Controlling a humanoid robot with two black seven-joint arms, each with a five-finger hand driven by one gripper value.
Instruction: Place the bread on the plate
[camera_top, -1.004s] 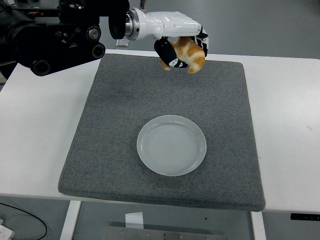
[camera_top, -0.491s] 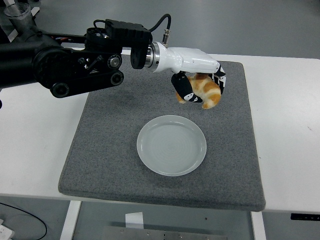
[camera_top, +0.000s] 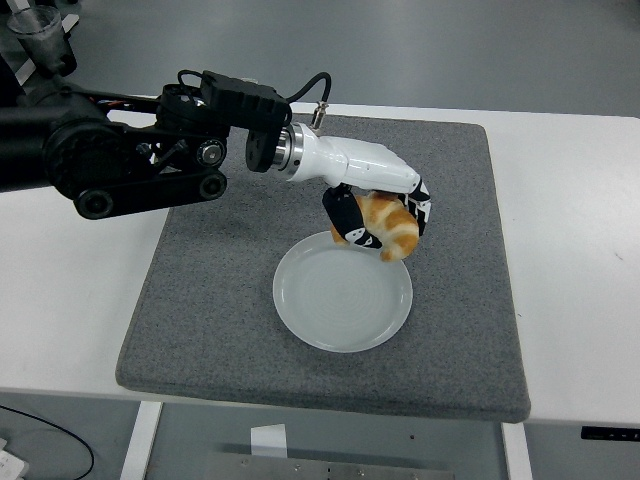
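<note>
A golden-brown piece of bread (camera_top: 392, 227) is held in my left hand (camera_top: 380, 222), whose white and black fingers are curled around it. The hand hangs just above the far right rim of the pale round plate (camera_top: 330, 305), which lies near the middle of the grey mat (camera_top: 220, 290). My black left arm (camera_top: 120, 160) reaches in from the upper left. The bread's underside is partly hidden by the fingers. Whether the bread touches the plate cannot be told.
The grey mat covers most of the white table (camera_top: 70, 290). A dark see-through bin stands on the floor at the top left corner. The table's near edge runs along the bottom, with a cable (camera_top: 60, 435) below it.
My left hand has carried the bread from above the mat's far edge toward me and down, to just over the plate's far right rim.
</note>
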